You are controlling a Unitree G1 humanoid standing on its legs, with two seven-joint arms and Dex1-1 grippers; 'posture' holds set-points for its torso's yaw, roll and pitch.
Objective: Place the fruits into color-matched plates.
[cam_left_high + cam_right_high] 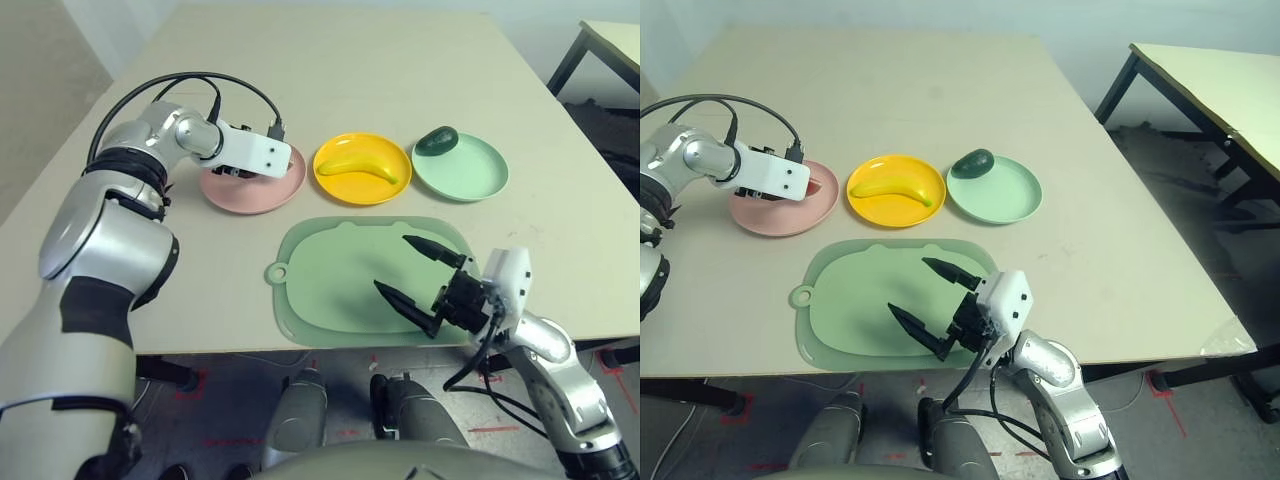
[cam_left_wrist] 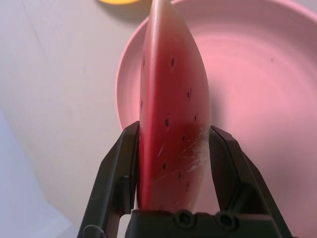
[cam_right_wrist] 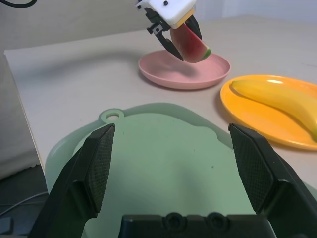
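Holding a red watermelon wedge (image 2: 174, 109) over the pink plate (image 1: 255, 198), the robot's left hand (image 2: 174, 130) has its two black fingers clamped on the fruit's sides. Seen from the right wrist, the wedge hangs above the dish, its green rind at the lower end. The yellow banana (image 1: 358, 168) lies in the yellow plate (image 1: 362, 194) next to it, and the dark green avocado (image 1: 437, 141) rests on the mint green plate (image 1: 470, 178), at the rim on the side toward the banana. The right hand (image 1: 389, 262), empty, hovers over the light-green mat (image 1: 345, 270) at the near side of the desk (image 1: 330, 60), its fingers spread wide apart. With two fruits on plates of their own color, the step in hand appears to be the last placement, red fruit to pink plate. The next move calls for the left hand to lower the wedge until the plate bears it, then part its fingers and lift clear. Let go too high, the wedge could roll or tip toward the rim.
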